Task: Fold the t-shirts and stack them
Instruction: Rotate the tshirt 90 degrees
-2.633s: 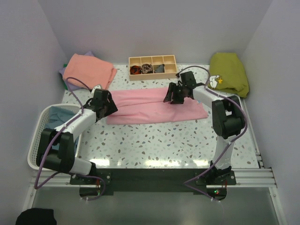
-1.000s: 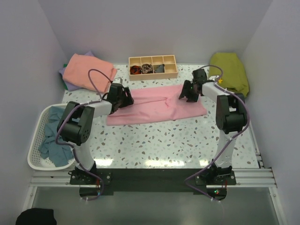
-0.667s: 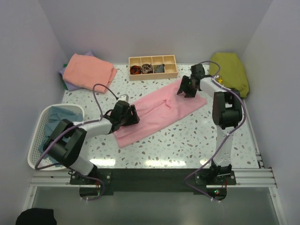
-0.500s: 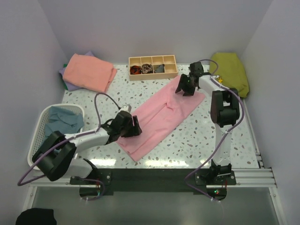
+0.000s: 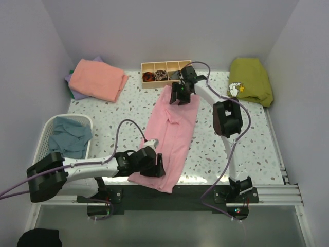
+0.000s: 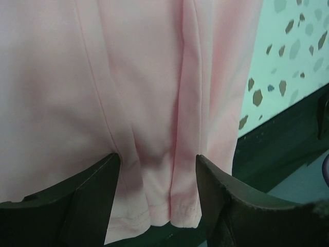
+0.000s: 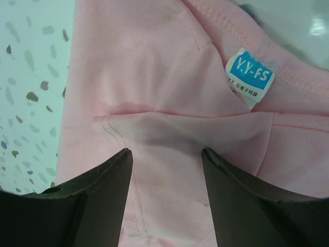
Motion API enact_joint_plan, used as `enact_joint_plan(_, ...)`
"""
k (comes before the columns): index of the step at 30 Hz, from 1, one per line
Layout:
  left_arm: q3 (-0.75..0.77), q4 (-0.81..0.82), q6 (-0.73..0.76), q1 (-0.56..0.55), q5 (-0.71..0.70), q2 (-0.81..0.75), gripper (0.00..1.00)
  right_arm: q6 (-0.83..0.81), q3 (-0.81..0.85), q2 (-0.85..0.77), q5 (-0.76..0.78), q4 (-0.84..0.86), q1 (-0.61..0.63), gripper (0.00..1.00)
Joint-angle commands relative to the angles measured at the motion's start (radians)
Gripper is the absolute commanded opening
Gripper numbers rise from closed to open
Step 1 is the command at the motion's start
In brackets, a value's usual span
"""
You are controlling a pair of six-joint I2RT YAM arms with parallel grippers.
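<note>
A light pink t-shirt (image 5: 173,131), folded into a long strip, lies lengthwise from the table's front edge to the wooden tray. My left gripper (image 5: 156,168) is part open at its hem at the near end; the left wrist view shows the gripper (image 6: 158,172) with puckered pink cloth (image 6: 139,77) between its fingers. My right gripper (image 5: 181,94) is part open at the collar end, where the right wrist view shows the gripper (image 7: 167,167), the pink cloth (image 7: 149,67) and a blue label (image 7: 250,76). A salmon-coral t-shirt (image 5: 97,78) lies folded on a lavender one (image 5: 70,78) at the back left.
A white basket (image 5: 45,135) at the left holds teal-blue cloth (image 5: 69,138). The compartmented wooden tray (image 5: 167,71) stands at the back. An olive-green garment (image 5: 251,80) lies at the back right. The pink hem reaches the dark front rail (image 6: 277,139).
Both grippers have swung the pink t-shirt from lying crosswise to lying lengthwise. The left gripper came toward the front edge; the right moved left to the tray.
</note>
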Motion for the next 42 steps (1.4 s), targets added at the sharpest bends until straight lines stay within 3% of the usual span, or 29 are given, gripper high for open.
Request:
enact_joint_plan(1, 0.017, -0.112, -0.057, -0.096, -0.024, 0.004, 0.66, -0.075, 0.057, 0.083, 0.003, -0.143, 0.074, 0.62)
enact_joint_plan(7, 0.149, -0.139, 0.012, -0.125, -0.096, 0.046, 0.67, -0.147, 0.144, 0.075, 0.011, -0.17, 0.086, 0.63)
enact_joint_plan(12, 0.367, -0.288, 0.131, -0.088, -0.323, 0.021, 0.72, -0.165, 0.018, -0.104, 0.024, -0.016, 0.036, 0.66)
enact_joint_plan(15, 0.491, -0.331, 0.233, -0.004, -0.46, 0.015, 0.73, -0.145, -0.121, -0.292, 0.058, 0.064, -0.005, 0.66)
enact_joint_plan(16, 0.506, -0.313, 0.266, 0.083, -0.445, 0.012, 0.74, -0.142, -0.149, -0.367, 0.107, 0.063, -0.015, 0.66)
enact_joint_plan(20, 0.529, -0.071, 0.455, 0.245, -0.362, 0.044, 0.74, -0.121, -0.324, -0.556, 0.204, 0.031, -0.042, 0.66)
enact_joint_plan(25, 0.661, 0.087, 0.567, 0.367, -0.195, 0.334, 0.73, -0.067, -0.635, -0.768, 0.201, 0.031, -0.039, 0.66)
enact_joint_plan(30, 0.839, 0.161, 0.589, 0.414, 0.027, 0.605, 0.72, -0.036, -0.879, -0.972, 0.135, 0.048, -0.027, 0.66)
enact_joint_plan(35, 1.011, 0.146, 0.618, 0.43, 0.098, 0.809, 0.71, 0.005, -1.039, -1.081, 0.077, 0.049, -0.015, 0.66)
enact_joint_plan(42, 1.167, 0.114, 0.63, 0.49, 0.192, 0.992, 0.7, 0.049, -1.182, -1.132, -0.145, 0.132, -0.003, 0.66)
